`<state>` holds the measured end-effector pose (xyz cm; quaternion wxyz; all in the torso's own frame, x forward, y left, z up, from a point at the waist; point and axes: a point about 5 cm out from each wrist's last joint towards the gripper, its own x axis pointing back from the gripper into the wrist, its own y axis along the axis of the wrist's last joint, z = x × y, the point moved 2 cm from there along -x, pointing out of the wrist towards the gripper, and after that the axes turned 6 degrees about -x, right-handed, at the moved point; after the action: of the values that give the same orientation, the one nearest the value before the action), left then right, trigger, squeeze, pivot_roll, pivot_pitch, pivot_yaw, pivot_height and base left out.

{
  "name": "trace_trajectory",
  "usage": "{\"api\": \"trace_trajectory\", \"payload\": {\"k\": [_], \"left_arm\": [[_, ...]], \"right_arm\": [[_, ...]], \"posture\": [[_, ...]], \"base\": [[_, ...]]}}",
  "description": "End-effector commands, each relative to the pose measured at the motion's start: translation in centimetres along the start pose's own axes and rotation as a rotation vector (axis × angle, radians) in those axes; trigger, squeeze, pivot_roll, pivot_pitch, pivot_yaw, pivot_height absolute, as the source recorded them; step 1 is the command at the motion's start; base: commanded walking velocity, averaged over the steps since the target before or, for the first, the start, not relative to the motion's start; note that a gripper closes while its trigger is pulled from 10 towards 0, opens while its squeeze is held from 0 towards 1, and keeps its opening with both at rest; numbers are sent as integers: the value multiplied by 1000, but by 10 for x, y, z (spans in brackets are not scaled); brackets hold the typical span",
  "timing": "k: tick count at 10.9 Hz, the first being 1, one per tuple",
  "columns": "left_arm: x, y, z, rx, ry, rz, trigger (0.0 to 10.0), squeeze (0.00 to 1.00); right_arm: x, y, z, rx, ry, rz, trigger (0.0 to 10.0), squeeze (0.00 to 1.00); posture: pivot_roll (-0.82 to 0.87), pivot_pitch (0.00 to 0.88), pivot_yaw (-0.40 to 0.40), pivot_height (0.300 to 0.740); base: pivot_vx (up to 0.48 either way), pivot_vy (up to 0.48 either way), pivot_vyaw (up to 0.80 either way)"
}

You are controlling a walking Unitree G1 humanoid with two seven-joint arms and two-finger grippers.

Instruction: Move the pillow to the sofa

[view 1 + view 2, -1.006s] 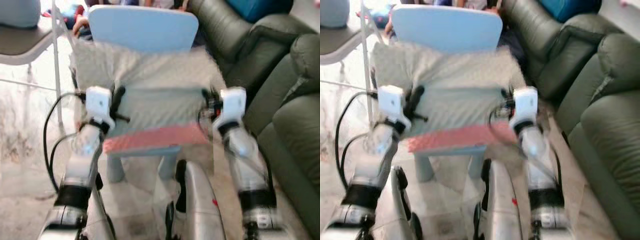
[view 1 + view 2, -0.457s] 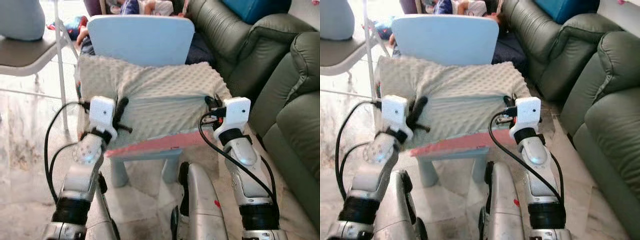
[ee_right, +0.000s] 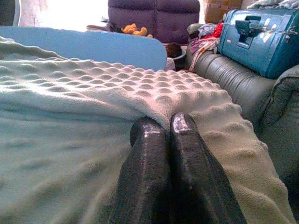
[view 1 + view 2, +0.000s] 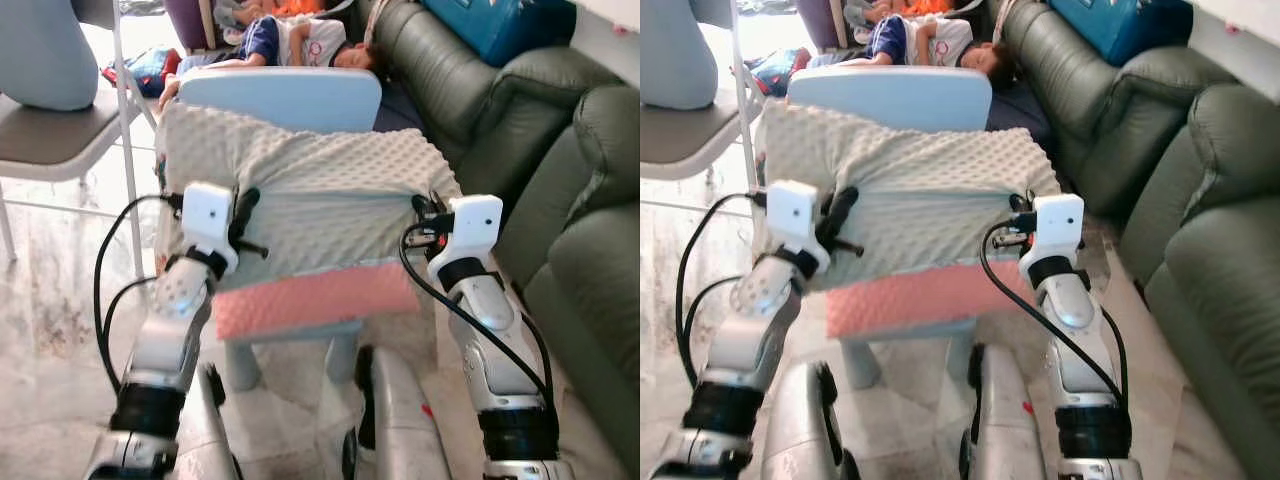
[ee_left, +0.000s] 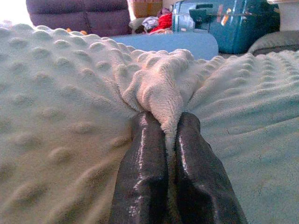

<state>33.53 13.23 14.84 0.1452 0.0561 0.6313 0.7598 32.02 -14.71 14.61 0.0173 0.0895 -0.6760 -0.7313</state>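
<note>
A pale green dotted pillow (image 4: 310,200) with a pink underside hangs between my two arms, above a small light blue chair (image 4: 285,98). My left gripper (image 4: 245,215) is shut on a pinched fold of the pillow's left side, as the left wrist view shows at the fingers (image 5: 145,158). My right gripper (image 4: 425,215) is shut on the pillow's right edge, its fingers (image 3: 149,154) pressed together against the fabric. The dark green leather sofa (image 4: 560,190) stands to my right.
A person (image 4: 295,40) lies behind the blue chair, near the sofa's far end. A teal case (image 4: 500,25) rests on the sofa. A grey folding chair (image 4: 50,110) stands at the left. Marble floor (image 4: 50,330) lies below.
The pillow has come up off the blue chair's seat, so its pink underside now faces me more. Both grippers have kept their hold.
</note>
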Motion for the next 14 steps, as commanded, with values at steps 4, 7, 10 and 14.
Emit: {"api": "trace_trajectory", "payload": {"k": [4,7,10,14], "left_arm": [[0,-3,11,27,91,26,10000,0],[-1,-5,7,36,95,36,10000,0],[-2,-11,1,18,84,70,10000,0],[-4,-28,1,92,65,182,10000,0]], "right_arm": [[-2,18,-12,-15,-33,-58,10000,0],[-3,19,-13,-21,-36,-53,10000,0],[-2,19,-14,-21,-34,-52,10000,0],[-3,19,-15,-16,-36,-48,10000,0]], "posture": [[-86,0,-43,650],[-92,0,-45,695],[-96,0,-49,740],[-101,0,-53,740]], "base": [[0,0,0],[0,0,0],[0,0,0],[0,0,0]]}}
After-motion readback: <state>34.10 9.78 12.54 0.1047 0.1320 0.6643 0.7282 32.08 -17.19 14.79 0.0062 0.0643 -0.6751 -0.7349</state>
